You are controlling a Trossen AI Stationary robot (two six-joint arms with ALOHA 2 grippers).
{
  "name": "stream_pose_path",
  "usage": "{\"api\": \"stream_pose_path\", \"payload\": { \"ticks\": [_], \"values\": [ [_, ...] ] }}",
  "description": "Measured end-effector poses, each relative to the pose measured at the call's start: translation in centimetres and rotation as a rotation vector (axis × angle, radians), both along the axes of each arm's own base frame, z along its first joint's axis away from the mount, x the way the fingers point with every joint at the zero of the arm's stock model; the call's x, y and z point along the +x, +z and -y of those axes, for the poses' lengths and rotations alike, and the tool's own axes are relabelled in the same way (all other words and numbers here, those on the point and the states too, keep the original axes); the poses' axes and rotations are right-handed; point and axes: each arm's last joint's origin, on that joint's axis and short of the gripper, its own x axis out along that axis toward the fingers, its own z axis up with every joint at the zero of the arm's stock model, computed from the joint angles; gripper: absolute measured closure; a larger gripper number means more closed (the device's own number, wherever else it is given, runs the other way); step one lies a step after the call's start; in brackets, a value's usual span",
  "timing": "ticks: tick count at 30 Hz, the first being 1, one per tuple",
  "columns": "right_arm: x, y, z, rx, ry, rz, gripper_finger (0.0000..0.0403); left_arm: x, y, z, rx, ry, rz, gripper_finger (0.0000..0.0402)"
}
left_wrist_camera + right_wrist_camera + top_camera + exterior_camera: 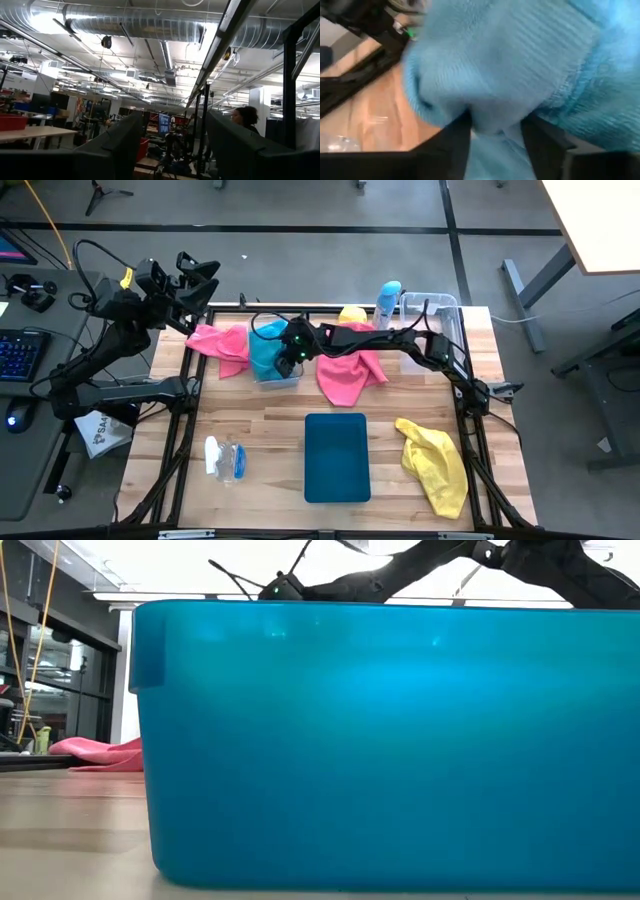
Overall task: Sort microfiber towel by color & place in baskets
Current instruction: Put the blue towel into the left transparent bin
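right now the right claw (pixel 287 352) reaches across the far side of the table (pixel 270 440), over the clear bin (pixel 278 377) that holds the blue towel (pixel 266 350). in the right wrist view its two dark fingers (pixel 456 134) are opening at a fold of that blue towel (pixel 520 60), so the claw is not closed on the cloth. just beside the claw, toward the left arm, a pink towel (pixel 222 345) lies on the table; on its other side a second pink towel (pixel 350 375) spreads under the right arm. a second clear bin (pixel 447 315) sits at the far right corner, well apart from the claw. nearer the front, the teal tray (pixel 336 457) lies flat, with a yellow towel (pixel 438 462) beside it. the left claw (pixel 198 278) is raised off the far left corner, its fingers (pixel 115 145) spread apart, holding nothing
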Motion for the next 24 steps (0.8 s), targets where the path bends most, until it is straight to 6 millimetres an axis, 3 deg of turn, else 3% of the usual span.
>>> {"api": "stream_pose_path", "payload": {
  "ticks": [6, 14, 20, 24],
  "values": [
    [0.0, 5.0, 0.3, -0.113, 0.062, 0.076, 0.0144, 0.0, 0.0, 0.0, 0.007, 0.004, -0.001, 0.0193],
    [-0.5, 9.2, 0.6, -0.265, 0.174, 0.025, 0.0129, 0.3, -0.7, -0.2, 0.005, 0.027, -0.088, 0.0193],
    [-4.2, 12.7, 3.2, -0.398, 0.231, -0.258, 0.0151, 1.1, -2.5, -1.0, -0.059, 0.139, -0.261, 0.0193],
    [-9.1, 14.0, 4.6, -0.366, 0.251, -0.419, 0.0176, 1.7, -2.9, -1.4, -0.069, 0.169, -0.298, 0.0193]
  ]
}}
